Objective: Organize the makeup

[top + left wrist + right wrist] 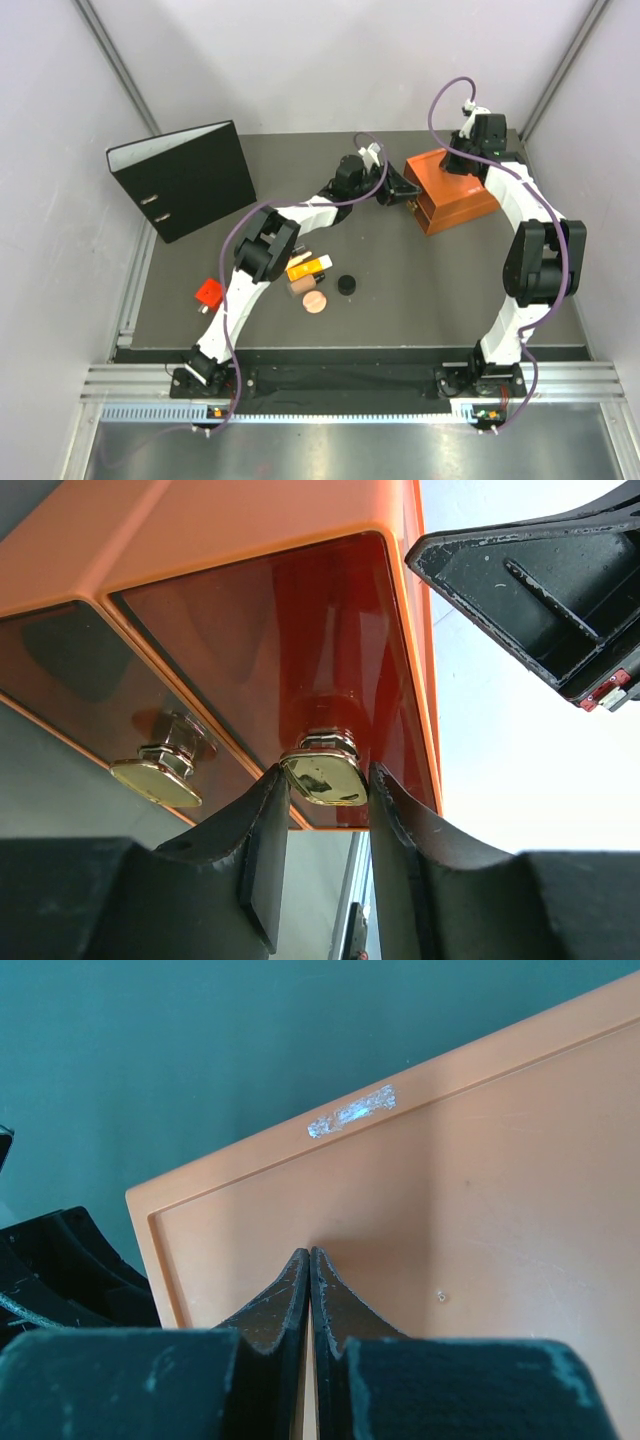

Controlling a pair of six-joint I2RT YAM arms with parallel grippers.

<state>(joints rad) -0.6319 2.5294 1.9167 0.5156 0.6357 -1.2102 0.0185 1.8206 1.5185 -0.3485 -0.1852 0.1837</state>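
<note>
The makeup lies on the dark table left of centre: an orange-yellow tube with a white end (pixel 305 268), a cream stick (pixel 298 288), a round pink-tan compact (pixel 315 302) and a small black round jar (pixel 347 285). I see one brown bottle. My left gripper (pixel 408 192) is at the front of the orange wooden box (pixel 450 190). In the left wrist view its fingers (pixel 327 777) close around a gold drawer knob (pixel 322 778). My right gripper (pixel 462 165) is shut and empty, its tips (pixel 310 1255) resting on the box top (pixel 480 1190).
A second gold knob (pixel 158 778) sits left of the held one. A black ring binder (pixel 185 178) lies at the back left. A small red object (pixel 209 292) lies near the table's left edge. Grey walls enclose the table on three sides.
</note>
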